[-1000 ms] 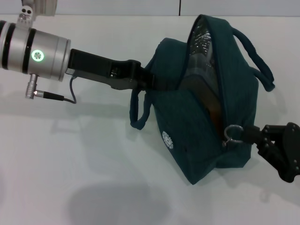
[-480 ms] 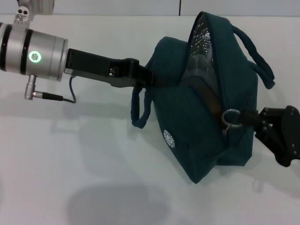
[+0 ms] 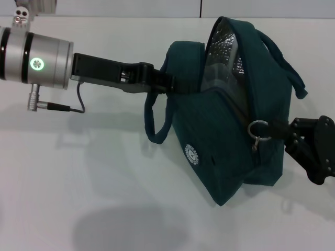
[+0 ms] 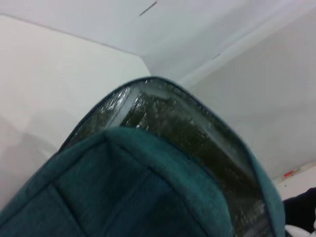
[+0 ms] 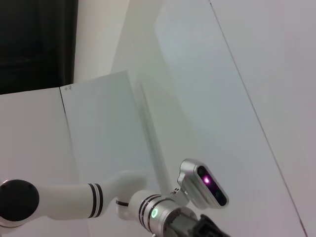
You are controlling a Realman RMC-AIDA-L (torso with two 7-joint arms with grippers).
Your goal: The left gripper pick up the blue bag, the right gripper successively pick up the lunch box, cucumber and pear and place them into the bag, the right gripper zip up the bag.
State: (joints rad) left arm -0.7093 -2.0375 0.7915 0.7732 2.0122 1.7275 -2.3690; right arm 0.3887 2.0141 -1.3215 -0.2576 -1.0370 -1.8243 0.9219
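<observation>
The nearest stretch of the plain white table [image 3: 104,209] lies bare, crossed only by a soft round shadow, giving wide open room along the near edge and the whole left side. At the near right, the right gripper [image 3: 285,132], a black two-fingered claw, reaches in from the right edge and pinches the silver ring zipper pull [image 3: 257,128] of the large dark teal-green fabric bag [image 3: 230,130]; its fingers are clenched on the pull's ring. The bag's near bottom corner touches the table just left of that claw, with a round white logo [image 3: 192,153] on its near side. One padded loop handle [image 3: 154,123] hangs down on the left, clear of the table. Farther back, the left gripper [image 3: 175,83], black on an arm with a silver metal cuff [image 3: 36,57], comes in from the left and grasps the bag's left upper edge, holding it tilted. Beyond that, the mouth gapes at the far end, showing silver foil lining [image 3: 222,47]; the left wrist view looks along this open rim [image 4: 163,98]. The second handle [image 3: 285,60] arches off the far right side. Behind the bag the table runs clear to its far edge.
</observation>
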